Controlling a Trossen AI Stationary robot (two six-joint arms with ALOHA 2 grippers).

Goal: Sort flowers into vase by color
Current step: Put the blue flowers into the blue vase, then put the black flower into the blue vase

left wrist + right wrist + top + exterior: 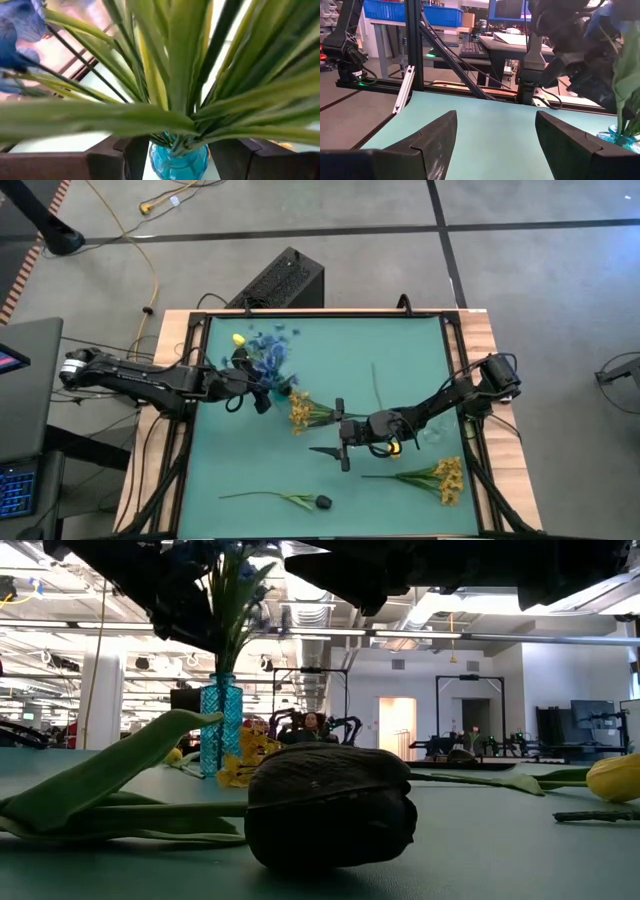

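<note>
A blue glass vase (268, 376) stands near the table's far left and holds blue blossom sprigs (266, 350). My left gripper (258, 392) is open beside it. In the left wrist view the vase neck (177, 160) sits between the spread fingers, under long green leaves (175, 75). My right gripper (338, 435) hovers open over the table's middle, with bare mat between its fingers (495, 135). On the mat lie a yellow-orange cluster (300, 412), a second one (447, 478), two yellow buds (395, 448) and a dark bud (322, 502) on its stem.
A loose green stem (378, 385) lies on the mat on the far side of my right arm. In the low view the dark bud (330, 805) fills the foreground, with the vase (220, 725) behind it. Wooden rails (480, 340) and a black frame edge the mat.
</note>
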